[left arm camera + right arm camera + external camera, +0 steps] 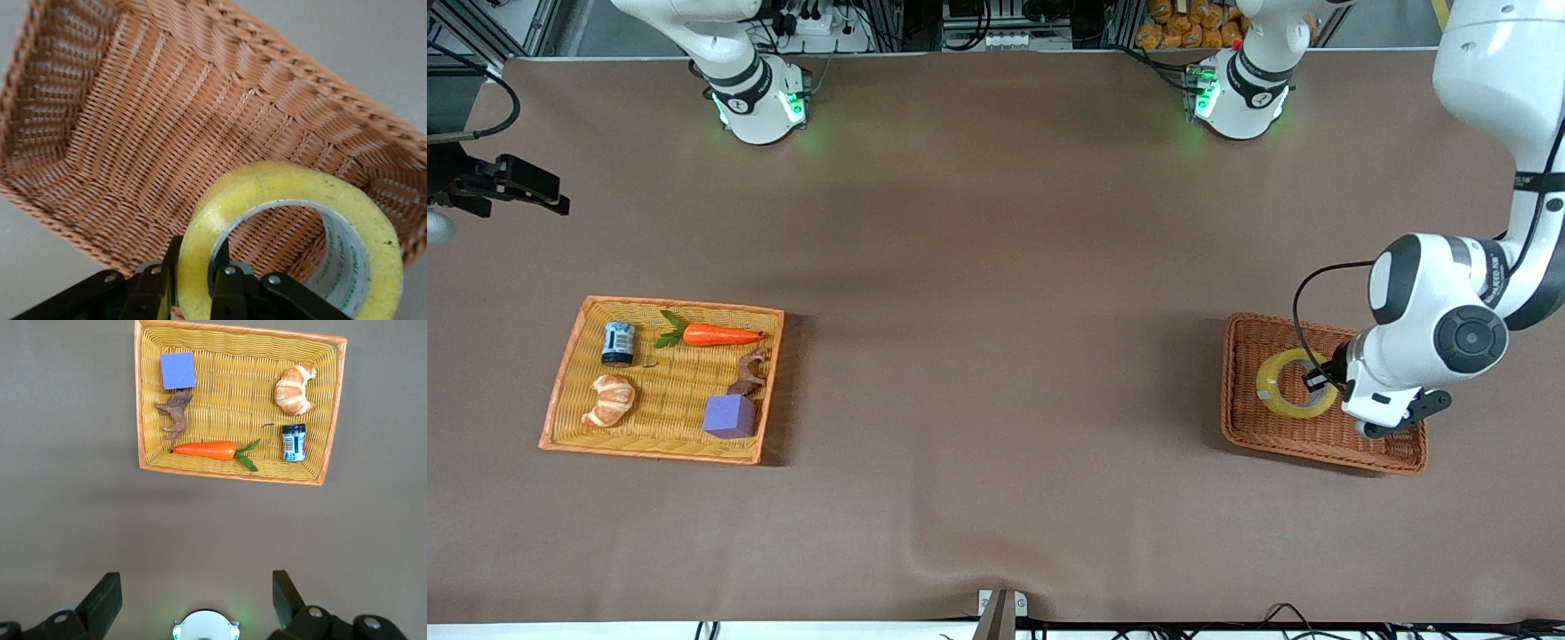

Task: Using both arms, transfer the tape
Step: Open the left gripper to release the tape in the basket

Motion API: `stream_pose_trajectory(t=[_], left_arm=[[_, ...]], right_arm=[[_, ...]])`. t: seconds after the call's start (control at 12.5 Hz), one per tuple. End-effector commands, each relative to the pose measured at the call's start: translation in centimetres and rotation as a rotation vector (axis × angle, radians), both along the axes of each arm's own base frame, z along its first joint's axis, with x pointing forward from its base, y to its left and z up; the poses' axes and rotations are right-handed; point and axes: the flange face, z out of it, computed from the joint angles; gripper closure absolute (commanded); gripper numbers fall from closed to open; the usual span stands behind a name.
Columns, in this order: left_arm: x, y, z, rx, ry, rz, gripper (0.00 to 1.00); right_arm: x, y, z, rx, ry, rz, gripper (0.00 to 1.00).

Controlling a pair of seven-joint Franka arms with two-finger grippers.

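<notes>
The tape [1272,388], a yellowish ring with a grey core, is held above the brown wicker basket [1316,442] toward the left arm's end of the table. My left gripper [1320,379] is above the basket and shut on the roll's wall, one finger inside the ring and one outside. The left wrist view shows the tape [287,179] pinched in that gripper [198,259], tilted over the basket floor [133,133]. My right gripper [551,197] waits open and empty, high over the right arm's end of the table; it also shows in the right wrist view [197,590].
A yellow wicker tray [569,382] toward the right arm's end holds a carrot [720,336], a small can [618,343], a croissant [610,400], a toy horse [749,372] and a purple cube [729,416]. Brown cloth covers the table between tray and basket.
</notes>
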Motion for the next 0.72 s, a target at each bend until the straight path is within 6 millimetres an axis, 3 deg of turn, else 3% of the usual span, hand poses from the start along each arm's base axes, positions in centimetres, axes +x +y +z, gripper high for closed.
stream_pose_trajectory(t=[0.0, 0.08, 0.16, 0.32, 0.48, 0.64], left_arm=[[0.3, -1.1, -3.0, -0.026, 0.003, -0.012, 0.79], [0.3, -1.1, -3.5, -0.026, 0.009, -0.014, 0.34], [0.3, -0.9, -3.2, -0.015, 0.005, -0.028, 0.0], [0.6, -0.6, -0.2, 0.021, -0.032, -0.081, 0.0], [0.8, -0.8, 6.5, 0.049, -0.104, -0.092, 0.0], [0.7, -2.6, 14.0, 0.063, -0.164, -0.172, 0.0]], right_arm=[[-0.1, 0.3, 0.5, 0.005, 0.002, -0.01, 0.0], [-0.1, 0.2, 0.5, 0.006, -0.002, -0.009, 0.0], [0.0, 0.2, 0.6, 0.006, -0.006, -0.005, 0.0], [0.0, 0.3, 0.6, 0.006, -0.014, -0.003, 0.0], [0.1, 0.3, 0.7, 0.006, -0.019, 0.0, 0.0], [0.3, 0.7, 0.8, 0.006, -0.035, 0.006, 0.0]])
